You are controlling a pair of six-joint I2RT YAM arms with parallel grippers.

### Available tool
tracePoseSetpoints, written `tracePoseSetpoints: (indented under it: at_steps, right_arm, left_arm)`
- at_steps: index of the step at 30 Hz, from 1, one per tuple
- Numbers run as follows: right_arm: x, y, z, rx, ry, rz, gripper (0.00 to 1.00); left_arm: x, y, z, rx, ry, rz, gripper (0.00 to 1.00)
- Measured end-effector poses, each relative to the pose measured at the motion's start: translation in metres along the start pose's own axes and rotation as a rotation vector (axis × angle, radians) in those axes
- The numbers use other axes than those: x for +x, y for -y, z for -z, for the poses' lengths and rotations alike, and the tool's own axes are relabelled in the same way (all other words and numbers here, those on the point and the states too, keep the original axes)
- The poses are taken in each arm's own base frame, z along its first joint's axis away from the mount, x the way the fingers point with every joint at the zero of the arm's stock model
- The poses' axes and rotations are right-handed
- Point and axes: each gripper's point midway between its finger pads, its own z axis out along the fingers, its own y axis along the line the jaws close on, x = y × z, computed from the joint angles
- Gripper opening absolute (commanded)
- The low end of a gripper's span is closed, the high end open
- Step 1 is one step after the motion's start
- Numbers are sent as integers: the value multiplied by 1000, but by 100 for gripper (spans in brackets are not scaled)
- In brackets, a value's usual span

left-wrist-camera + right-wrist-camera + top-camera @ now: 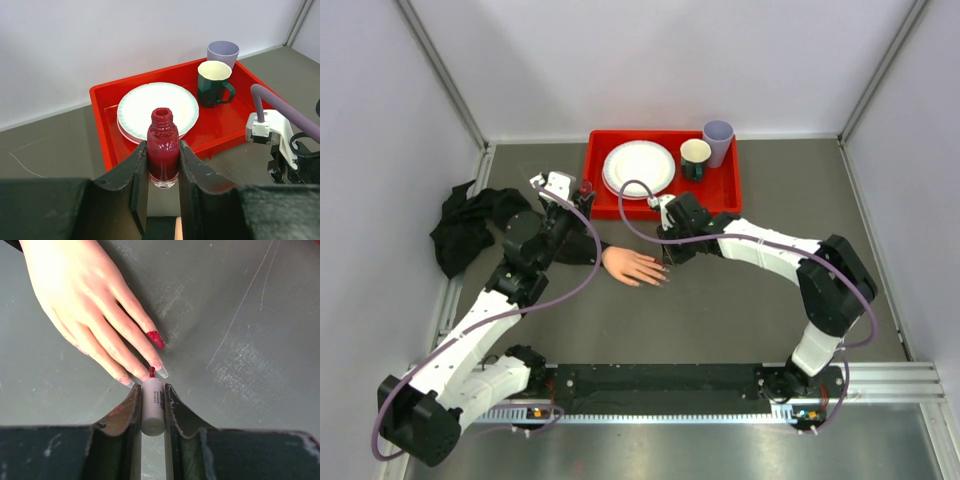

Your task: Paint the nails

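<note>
The scuffed grey bench (750, 310) is sitting between pale walls (650, 60), with a red tray (720, 190) at its far edge. The left hand (163, 155) is clamping an open polish bottle (162, 132) upright. The right hand (152, 390) is pinching a white brush cap (153, 407), its red tip at the nails (155, 339) of the mannequin hand (632, 266) mid-bench.

The left gripper (163, 150) has its two black fingers pressed on both sides of a small glass nail polish bottle (163, 155), which stands upright, is without cap and is filled with dark red polish. Behind the bottle, a red tray (100, 114) lies on the grey table (45, 150) near a white wall, and it holds a white plate (150, 106), a dark green mug (214, 86) with pale inside and, just behind the mug, a lilac cup (223, 51). At the right edge, a purple cable (288, 113) goes into a white connector on black parts of the other arm.
</note>
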Motion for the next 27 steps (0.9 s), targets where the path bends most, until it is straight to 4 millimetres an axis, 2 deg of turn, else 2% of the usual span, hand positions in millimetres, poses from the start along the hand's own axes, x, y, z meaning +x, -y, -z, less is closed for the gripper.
tracePoseSetpoints:
  at_steps: [27]
  right_arm:
    - [-1, 2, -4, 9, -4, 0, 0]
  left_arm:
    - [0, 0, 0, 0, 0, 3, 0]
